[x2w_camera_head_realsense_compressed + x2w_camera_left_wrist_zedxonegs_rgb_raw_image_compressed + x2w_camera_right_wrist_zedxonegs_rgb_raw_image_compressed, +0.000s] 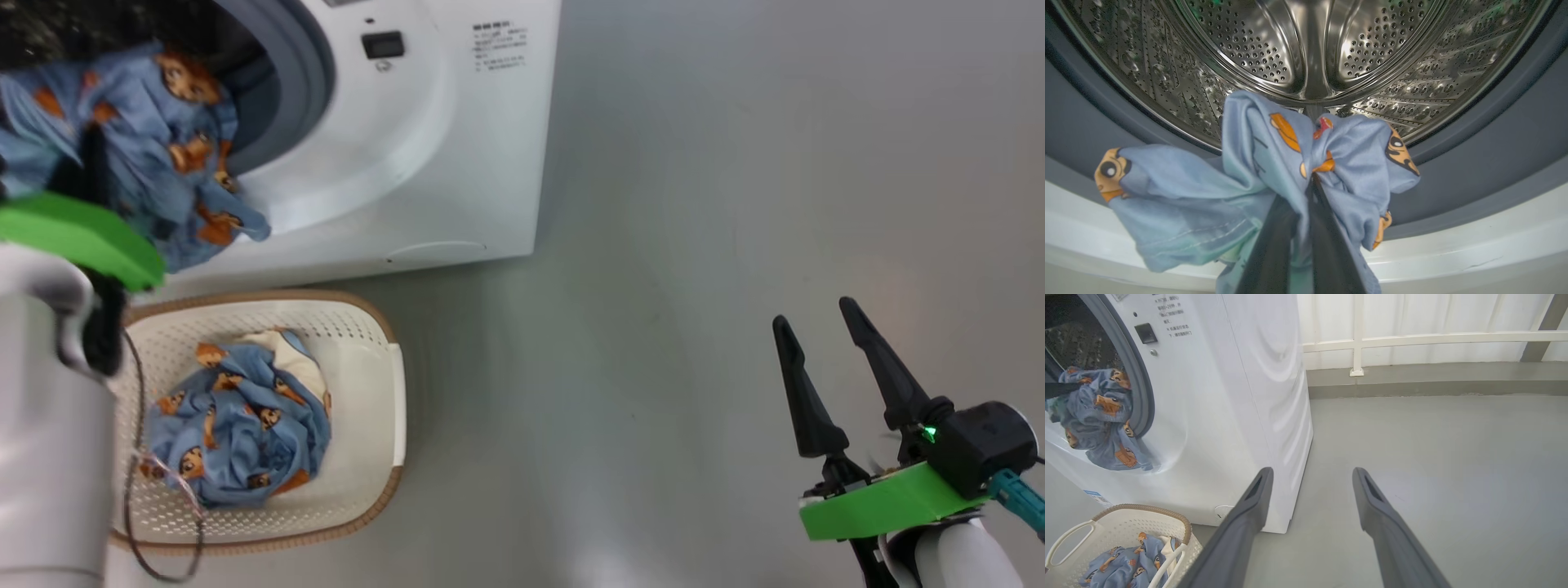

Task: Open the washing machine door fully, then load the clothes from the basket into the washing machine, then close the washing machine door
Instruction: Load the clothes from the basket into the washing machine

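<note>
Loading step: the left pincer [1310,179], clamped on a blue garment [1249,171], held it at the washer [457,122] mouth, draped over the gasket [1494,155]. More clothes [237,425] lay in the basket [384,408]. The right pincer [815,314] hung apart. The next move likely called for reaching deeper into the drum [1241,45], then letting go.

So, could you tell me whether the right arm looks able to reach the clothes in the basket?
Probably yes: the right tool is open and empty over the floor, and the clothes lie uncovered in the open-topped basket. The left forearm over the basket's left edge may crowd it.
</note>
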